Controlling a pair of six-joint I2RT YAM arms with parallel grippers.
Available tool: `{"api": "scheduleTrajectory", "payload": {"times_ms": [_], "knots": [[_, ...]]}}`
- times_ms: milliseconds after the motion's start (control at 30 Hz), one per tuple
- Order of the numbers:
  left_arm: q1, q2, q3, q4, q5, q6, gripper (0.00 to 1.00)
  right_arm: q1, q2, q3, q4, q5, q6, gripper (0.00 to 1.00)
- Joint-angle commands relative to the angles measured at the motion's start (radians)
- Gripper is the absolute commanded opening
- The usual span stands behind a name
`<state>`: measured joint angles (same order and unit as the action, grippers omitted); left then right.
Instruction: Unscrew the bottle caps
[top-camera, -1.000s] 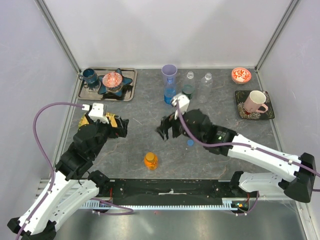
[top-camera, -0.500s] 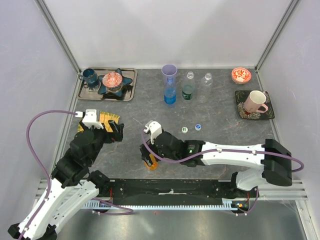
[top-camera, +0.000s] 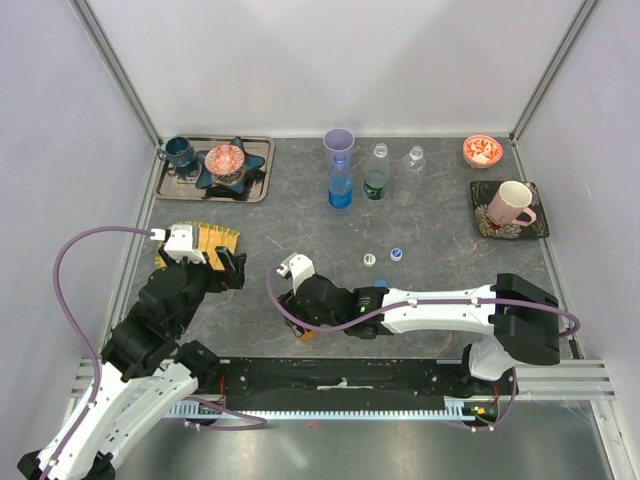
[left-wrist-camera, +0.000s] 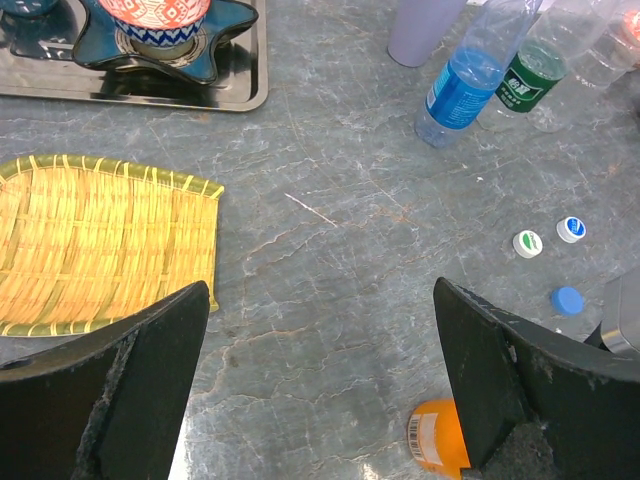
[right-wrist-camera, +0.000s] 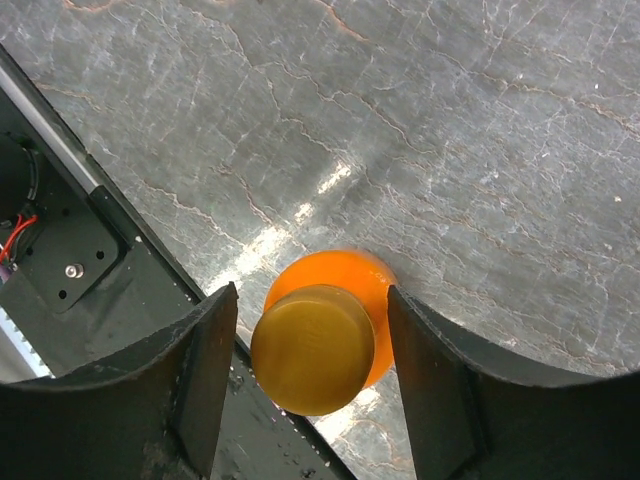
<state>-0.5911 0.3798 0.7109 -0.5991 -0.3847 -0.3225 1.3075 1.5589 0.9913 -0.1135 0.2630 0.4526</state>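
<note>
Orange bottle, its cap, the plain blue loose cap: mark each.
orange bottle (right-wrist-camera: 345, 272): right wrist view, shoulder.
orange cap (right-wrist-camera: 313, 348): right wrist view, top face.
plain blue cap (left-wrist-camera: 567, 300): left wrist view, top face.

Grey marble-look table (top-camera: 280, 215) with a bunch of stuff along the back. Back left there's a metal tray (top-camera: 258, 188) holding a dark blue mug (top-camera: 181, 152) and a blue star-shaped dish (top-camera: 203, 176), which has a red patterned bowl (top-camera: 225, 160) sitting in it. A yellow woven mat (top-camera: 218, 237) lies flat in front of that tray. A purple cup (top-camera: 338, 141) stands upright at back centre. Back right has a small red-and-white bowl (top-camera: 481, 150), and nearer than that a pink mug (top-camera: 512, 203) on a dark square plate (top-camera: 482, 222).
</note>
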Motion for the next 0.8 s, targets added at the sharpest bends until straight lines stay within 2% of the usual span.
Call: {"api": "scheduleTrajectory", "payload": {"times_ms": [0,200,233,367,567,667,700,767], "knots": [[0.002,-0.009,-0.002,0.013,0.004,-0.035,0.99,0.007,0.013,0.012,0.014,0.016,0.021,0.66],[0.002,0.004,0.01,0.022,0.004,-0.032,0.99,0.007,-0.02,-0.019,-0.003,0.018,0.024,0.52],[0.001,0.007,0.012,0.028,0.006,-0.032,0.99,0.007,-0.042,-0.022,-0.006,0.021,0.026,0.47],[0.002,0.033,0.028,0.059,0.013,-0.02,0.99,0.007,-0.121,-0.025,-0.038,0.048,0.032,0.4],[0.001,0.108,0.099,0.177,0.047,0.045,1.0,-0.011,-0.301,0.059,-0.159,0.202,0.029,0.29],[0.001,0.152,0.136,0.275,0.139,0.077,1.0,-0.069,-0.35,0.134,-0.239,0.208,0.047,0.19],[0.002,0.169,0.147,0.303,0.173,0.082,1.0,-0.091,-0.359,0.153,-0.28,0.199,0.066,0.11],[0.002,0.223,0.182,0.364,0.286,0.063,1.0,-0.161,-0.384,0.206,-0.314,0.158,0.083,0.06]]}}
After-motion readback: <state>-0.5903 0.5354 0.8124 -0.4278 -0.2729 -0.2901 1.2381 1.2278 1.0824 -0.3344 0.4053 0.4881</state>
